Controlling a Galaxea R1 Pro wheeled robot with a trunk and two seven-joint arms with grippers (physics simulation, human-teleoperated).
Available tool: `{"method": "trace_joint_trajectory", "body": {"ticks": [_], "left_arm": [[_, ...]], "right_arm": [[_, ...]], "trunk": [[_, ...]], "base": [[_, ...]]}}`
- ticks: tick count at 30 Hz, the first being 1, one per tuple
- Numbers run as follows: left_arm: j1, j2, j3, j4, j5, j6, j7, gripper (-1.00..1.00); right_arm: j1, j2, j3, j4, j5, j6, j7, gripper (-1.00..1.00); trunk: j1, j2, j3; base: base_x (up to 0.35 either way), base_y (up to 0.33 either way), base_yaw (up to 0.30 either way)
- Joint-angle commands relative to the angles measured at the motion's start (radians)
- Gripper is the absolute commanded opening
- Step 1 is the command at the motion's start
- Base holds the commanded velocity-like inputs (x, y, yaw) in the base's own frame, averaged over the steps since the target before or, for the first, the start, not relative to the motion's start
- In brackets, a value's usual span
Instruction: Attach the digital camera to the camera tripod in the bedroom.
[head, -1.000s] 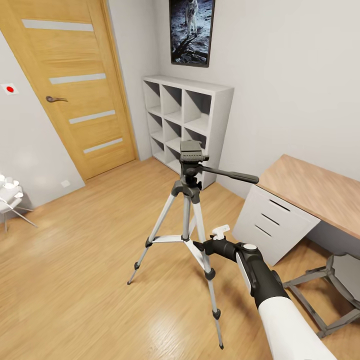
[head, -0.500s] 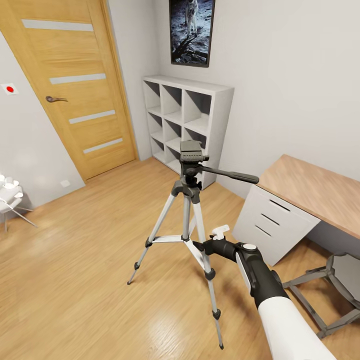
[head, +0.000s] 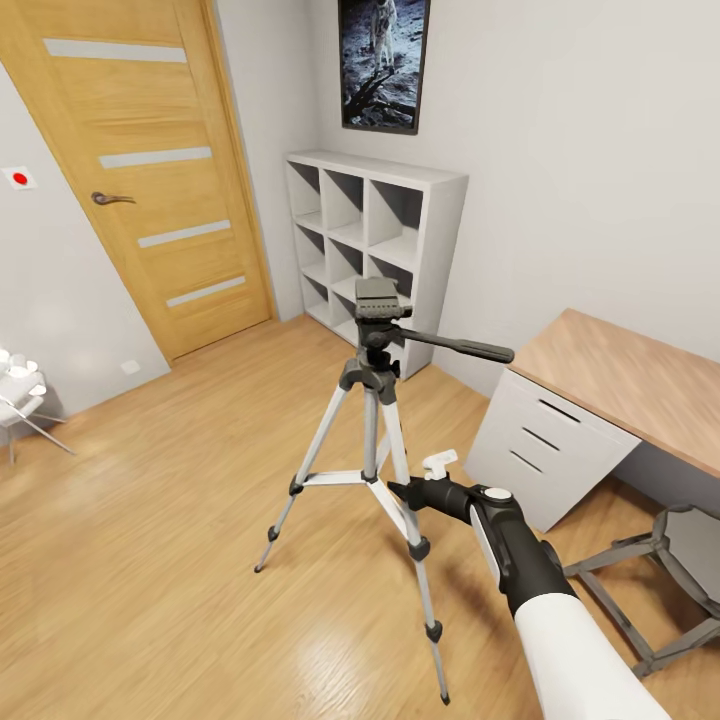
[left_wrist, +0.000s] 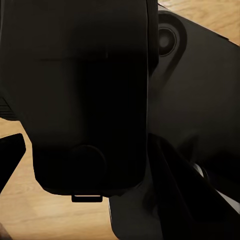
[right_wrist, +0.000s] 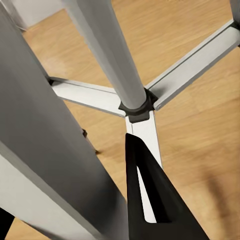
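Right end effector (head: 400, 491) at camera tripod (head: 372, 420) leg, grip unclear; no readable writing.

Camera tripod (head: 372, 440): brushed silver metal legs, matt blk plastic joints; glossy wood floor (head: 160, 520); oak-grain door (head: 140, 170).

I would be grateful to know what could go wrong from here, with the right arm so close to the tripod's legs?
The right gripper sits against a silver leg of the camera tripod, so a push might tip it. The head plate is bare, so the camera is not yet attached. The pan handle juts toward the desk and could snag.
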Motion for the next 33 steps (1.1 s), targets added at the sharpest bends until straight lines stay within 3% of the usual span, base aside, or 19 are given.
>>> {"method": "trace_joint_trajectory", "body": {"ticks": [1, 19, 26, 27, 28, 30, 31, 33], "left_arm": [[-0.001, 0.000, -0.007, 0.001, 0.008, -0.003, -0.004, -1.00], [-0.001, -0.001, -0.004, 0.005, 0.021, -0.005, -0.002, -1.00], [-0.001, 0.009, -0.007, -0.010, 0.008, -0.011, -0.010, -1.00], [-0.001, 0.058, -0.007, -0.126, 0.007, -0.008, -0.007, -1.00], [-0.001, 0.070, -0.007, -0.154, 0.007, -0.006, -0.007, -1.00], [-0.001, 0.135, -0.006, -0.271, 0.007, 0.009, -0.008, -1.00], [-0.001, 0.153, -0.006, -0.300, 0.007, 0.019, -0.008, -1.00], [-0.002, 0.227, -0.003, -0.418, 0.008, 0.102, -0.008, -1.00]], "right_arm": [[-0.001, 0.002, -0.006, -0.001, 0.009, 0.005, 0.008, -1.00], [-0.001, 0.003, -0.006, 0.012, 0.005, -0.004, -0.029, -1.00], [-0.001, -0.001, -0.007, 0.014, 0.002, -0.007, -0.030, -1.00], [-0.001, -0.005, -0.007, 0.015, 0.002, -0.007, -0.028, -1.00], [-0.001, -0.005, -0.007, 0.015, 0.002, -0.007, -0.028, -1.00], [-0.001, -0.007, -0.007, 0.015, 0.002, -0.007, -0.027, -1.00], [-0.001, -0.007, -0.007, 0.015, 0.002, -0.007, -0.027, -1.00], [-0.001, -0.007, -0.007, 0.015, 0.002, -0.007, -0.027, -1.00]], "trunk": [[0.001, -0.002, -0.002], [0.001, -0.002, -0.002], [0.001, -0.002, -0.002], [0.001, -0.002, -0.002], [0.001, -0.002, -0.002], [0.001, -0.002, -0.002], [0.001, -0.002, -0.002], [0.001, -0.002, -0.002]], "base": [[0.000, 0.000, 0.000], [0.000, 0.000, 0.000], [0.000, 0.000, 0.000], [0.000, 0.000, 0.000], [0.000, 0.000, 0.000], [0.000, 0.000, 0.000], [0.000, 0.000, 0.000], [0.000, 0.000, 0.000]]}}
